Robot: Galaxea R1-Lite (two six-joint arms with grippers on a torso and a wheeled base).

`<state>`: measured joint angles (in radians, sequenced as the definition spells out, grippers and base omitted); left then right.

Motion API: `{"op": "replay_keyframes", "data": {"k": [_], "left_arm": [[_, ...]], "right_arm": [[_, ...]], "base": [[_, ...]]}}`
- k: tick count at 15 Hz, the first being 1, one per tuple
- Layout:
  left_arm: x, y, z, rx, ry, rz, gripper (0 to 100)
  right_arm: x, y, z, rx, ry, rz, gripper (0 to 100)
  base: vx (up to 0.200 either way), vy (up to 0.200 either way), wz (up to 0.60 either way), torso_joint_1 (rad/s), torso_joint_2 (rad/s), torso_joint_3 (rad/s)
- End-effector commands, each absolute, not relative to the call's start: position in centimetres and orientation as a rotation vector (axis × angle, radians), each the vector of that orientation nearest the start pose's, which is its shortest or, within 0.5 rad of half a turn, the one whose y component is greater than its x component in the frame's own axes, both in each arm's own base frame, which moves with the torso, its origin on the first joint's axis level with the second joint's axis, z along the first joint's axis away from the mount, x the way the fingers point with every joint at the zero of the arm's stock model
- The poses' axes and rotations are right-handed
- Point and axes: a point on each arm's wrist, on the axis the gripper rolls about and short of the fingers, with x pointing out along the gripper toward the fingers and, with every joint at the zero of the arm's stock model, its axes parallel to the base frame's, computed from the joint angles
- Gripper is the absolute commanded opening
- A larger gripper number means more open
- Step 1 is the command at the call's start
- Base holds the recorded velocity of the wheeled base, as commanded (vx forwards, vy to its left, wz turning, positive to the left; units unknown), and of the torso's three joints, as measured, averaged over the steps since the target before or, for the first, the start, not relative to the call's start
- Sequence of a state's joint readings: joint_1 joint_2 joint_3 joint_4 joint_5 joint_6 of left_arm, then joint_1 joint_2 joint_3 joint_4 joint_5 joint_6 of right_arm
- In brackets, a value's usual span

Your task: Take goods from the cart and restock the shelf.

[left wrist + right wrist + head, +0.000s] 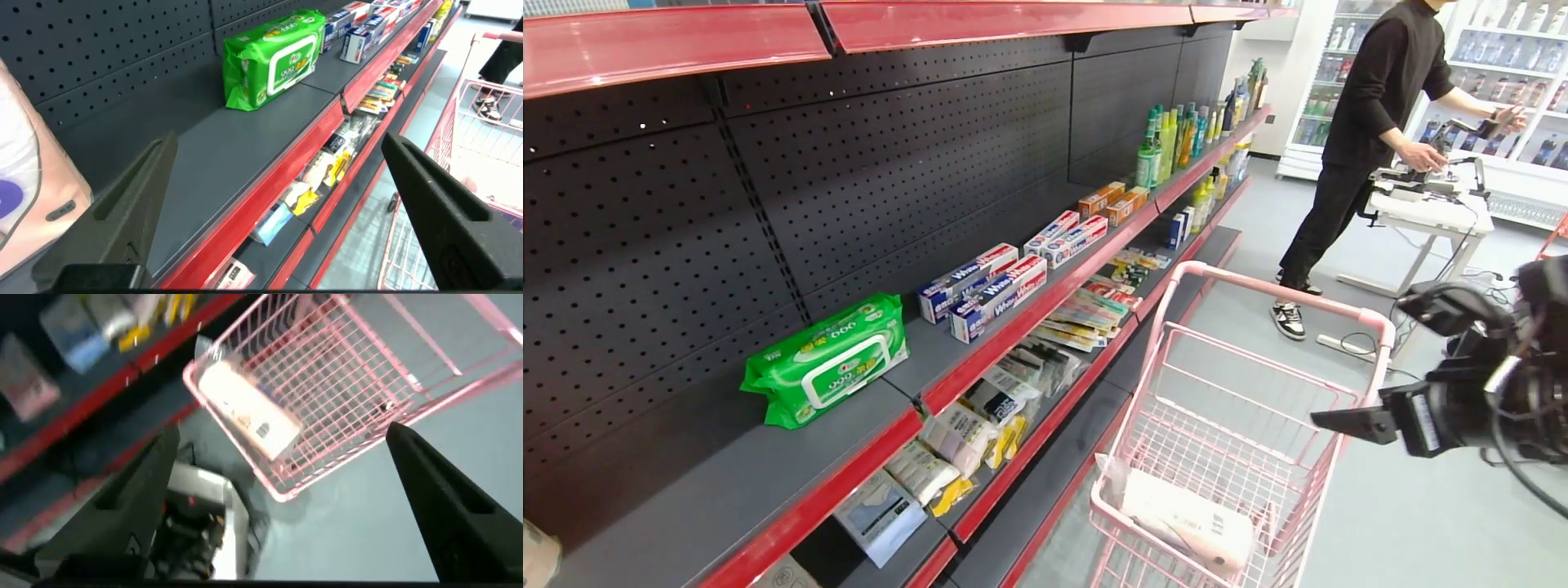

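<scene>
In the head view, the pink cart [1258,287] sits just beside our right gripper [1390,364] and carries one white pack [1188,523]. At the left wrist, our left gripper [278,147] gapes empty over the bare shelf [245,143] — a green wipes pack [270,57] stands ahead of it, and a pink-white pack [33,180] lies beside one finger. At the right wrist, the jaws spread wide and empty above the cart, with the white pack below them.

Left end effector [278,140] spread above shelf [214,155]; green pack [272,57] beyond.
</scene>
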<state>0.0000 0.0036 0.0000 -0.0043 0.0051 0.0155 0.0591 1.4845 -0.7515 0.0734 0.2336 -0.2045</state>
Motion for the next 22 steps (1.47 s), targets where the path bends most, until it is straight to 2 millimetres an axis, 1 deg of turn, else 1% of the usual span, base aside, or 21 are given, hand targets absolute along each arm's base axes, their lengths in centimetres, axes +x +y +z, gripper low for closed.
{"op": "replay_keyframes", "data": {"k": [1, 3, 4, 5, 6, 8, 9, 11, 13, 18, 22], "left_arm": [[-2.3, 0.0, 7.6, 0.015, -0.001, 0.006, 100], [-2.3, 0.0, 7.6, 0.008, -0.002, 0.006, 100], [-2.3, 0.0, 7.6, 0.005, 0.000, 0.006, 100], [-2.3, 0.0, 7.6, 0.003, 0.000, 0.006, 100], [-2.3, 0.0, 7.6, 0.003, 0.000, 0.008, 100], [-2.3, 0.0, 7.6, 0.005, 0.000, 0.005, 100], [-2.3, 0.0, 7.6, 0.005, 0.000, 0.005, 100], [-2.3, 0.0, 7.6, 0.005, 0.000, 0.005, 100], [-2.3, 0.0, 7.6, 0.005, 0.000, 0.005, 100], [-2.3, 0.0, 7.6, 0.005, 0.000, 0.003, 100], [-2.3, 0.0, 7.6, 0.006, 0.000, 0.003, 100]], "right_arm": [[28.0, 3.4, 8.4, -0.308, 1.016, 0.581, 100], [29.0, 4.2, 6.4, -0.384, 1.052, 0.654, 100], [29.2, 4.6, 5.8, -0.393, 1.067, 0.668, 100], [29.5, 5.8, 4.6, -0.416, 1.097, 0.697, 100], [29.8, 6.5, 4.1, -0.432, 1.106, 0.708, 100], [30.6, 8.8, 2.4, -0.492, 1.140, 0.734, 100], [30.8, 9.6, 1.7, -0.517, 1.157, 0.732, 100], [30.9, 10.5, 0.6, -0.555, 1.185, 0.723, 100], [31.5, 10.7, -0.4, -0.552, 1.189, 0.728, 100], [32.0, 11.0, -0.5, -0.573, 1.178, 0.710, 100], [32.1, 11.9, -0.9, -0.605, 1.179, 0.711, 100]], "base": [[0.000, 0.000, 0.00, 0.000, 0.00, 0.000], [0.000, 0.000, 0.00, 0.000, 0.00, 0.000], [0.000, 0.000, 0.00, 0.000, 0.00, 0.000], [0.000, 0.000, 0.00, 0.000, 0.00, 0.000], [0.000, 0.000, 0.00, 0.000, 0.00, 0.000], [0.000, 0.000, 0.00, 0.000, 0.00, 0.000], [0.000, 0.000, 0.00, 0.000, 0.00, 0.000], [0.000, 0.000, 0.00, 0.000, 0.00, 0.000], [0.000, 0.000, 0.00, 0.000, 0.00, 0.000], [0.000, 0.000, 0.00, 0.000, 0.00, 0.000], [0.000, 0.000, 0.00, -0.019, 0.03, 0.031]]}}
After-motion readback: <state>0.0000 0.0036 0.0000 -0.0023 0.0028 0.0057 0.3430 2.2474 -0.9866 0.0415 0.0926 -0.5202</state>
